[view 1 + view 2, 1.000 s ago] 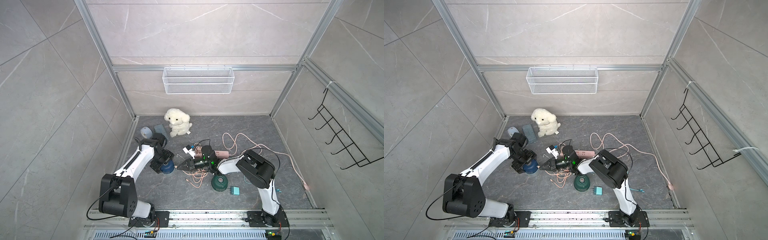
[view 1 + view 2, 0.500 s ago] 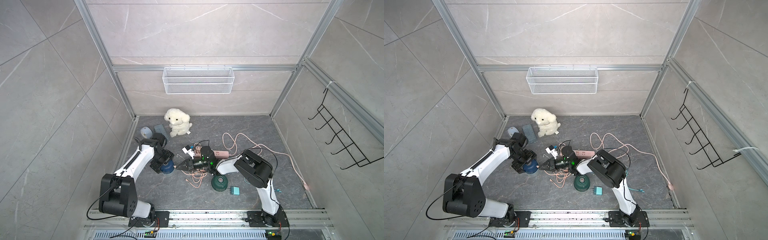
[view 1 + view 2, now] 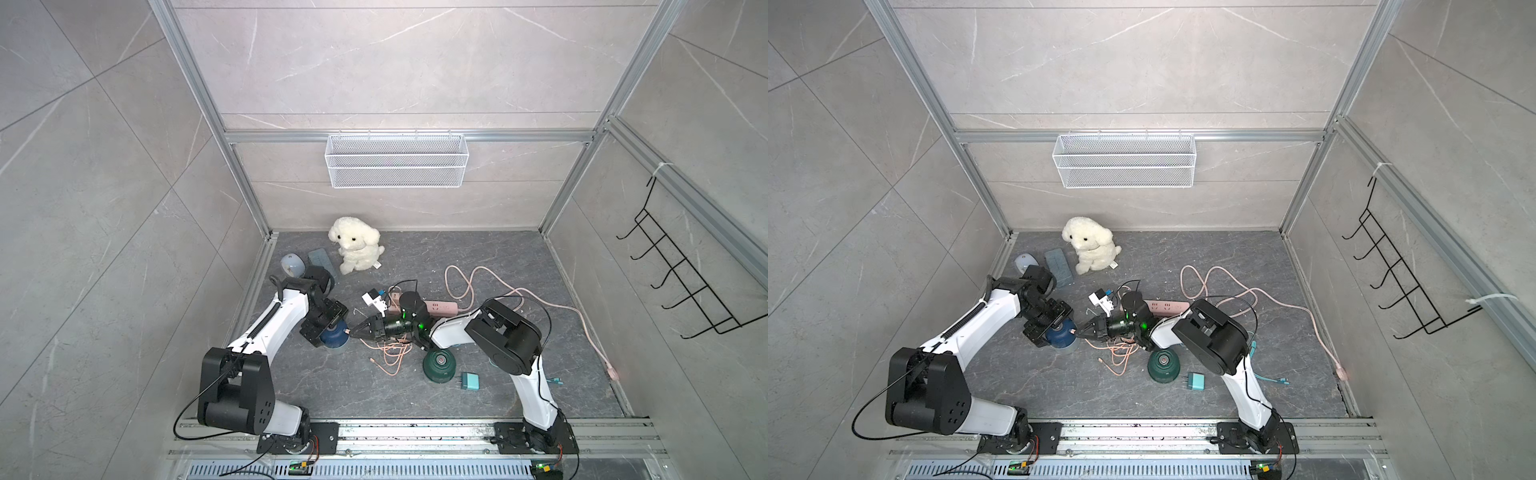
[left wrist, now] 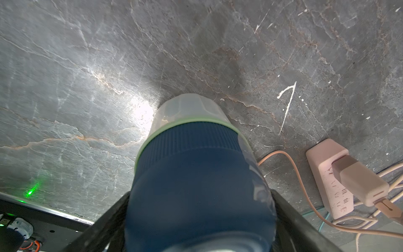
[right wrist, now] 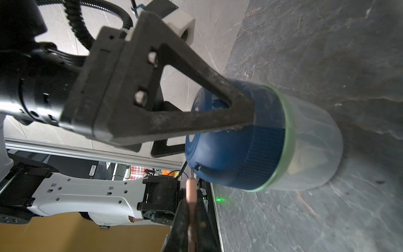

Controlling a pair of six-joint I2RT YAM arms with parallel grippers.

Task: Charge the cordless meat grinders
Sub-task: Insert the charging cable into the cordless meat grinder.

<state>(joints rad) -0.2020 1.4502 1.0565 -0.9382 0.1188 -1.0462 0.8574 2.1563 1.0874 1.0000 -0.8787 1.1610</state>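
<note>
- desk (image 3: 498,257) of dark grey veined stone sat inside pale tiled walls, with a wire basket (image 3: 397,160) on the back wall and a black hook rack (image 3: 681,282) on the side wall.
- plush dog (image 3: 355,245), pink power strip (image 3: 440,308) and teal adapter (image 3: 470,381) lay around; dark green grinder (image 3: 439,362) stood by the right arm, ungripped.
- left tool (image 3: 326,326) clamped the navy grinder (image 3: 336,336) upright on the desk.
- right tool (image 3: 358,329) was pinched shut on a pink plug (image 5: 191,192), its metal tip just beside the navy grinder's side port.
- over the last second the right arm had edged slightly toward the navy grinder; the left arm had not moved.
</note>
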